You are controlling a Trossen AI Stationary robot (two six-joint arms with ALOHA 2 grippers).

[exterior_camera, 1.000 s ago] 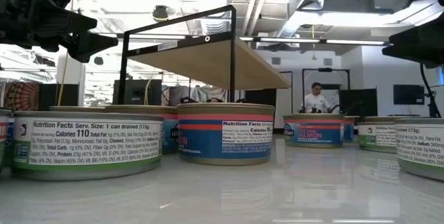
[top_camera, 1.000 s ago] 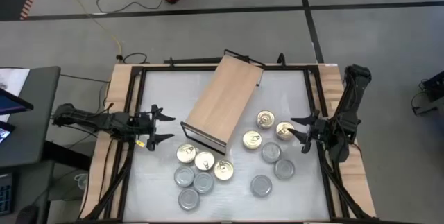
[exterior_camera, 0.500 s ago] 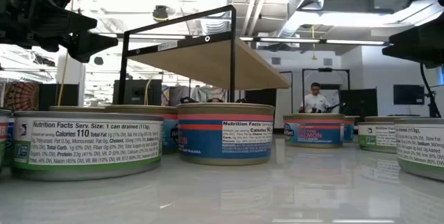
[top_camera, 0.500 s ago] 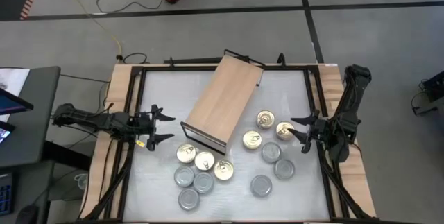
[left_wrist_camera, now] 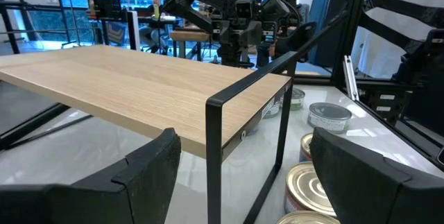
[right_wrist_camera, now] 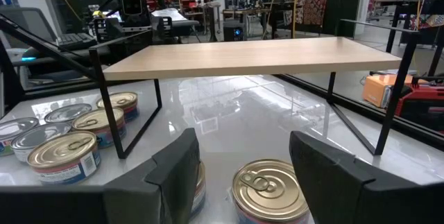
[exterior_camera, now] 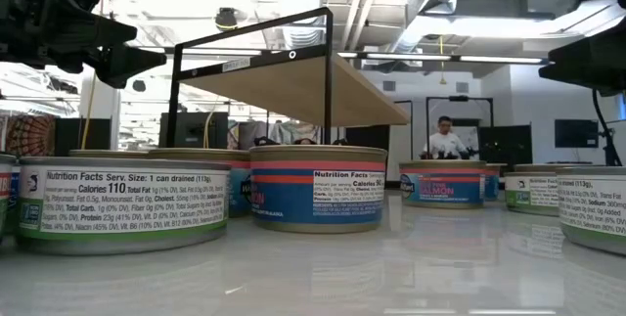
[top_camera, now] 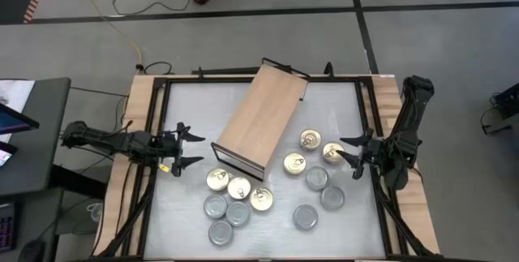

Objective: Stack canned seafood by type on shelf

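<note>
A gold-lidded tin [top_camera: 332, 152] sits just ahead of the right gripper [top_camera: 350, 153], fingers parted and empty; that arm is nearest. Beyond it the shelf [top_camera: 261, 119], pale wood on thin black frame, runs diagonally. The left gripper [top_camera: 185, 147] waits wide open, empty, on the shelf's far side.

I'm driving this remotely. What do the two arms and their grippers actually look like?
Both arms are dark, near-black, slim jointed links. The left gripper has two thin pointed black fingers forming a fork, with a small yellow mark near its base. The right gripper has the same forked black fingers. Dark cables run along the arms. Up close, the left fingers and right fingers are broad, matte, angular black pads.
</note>
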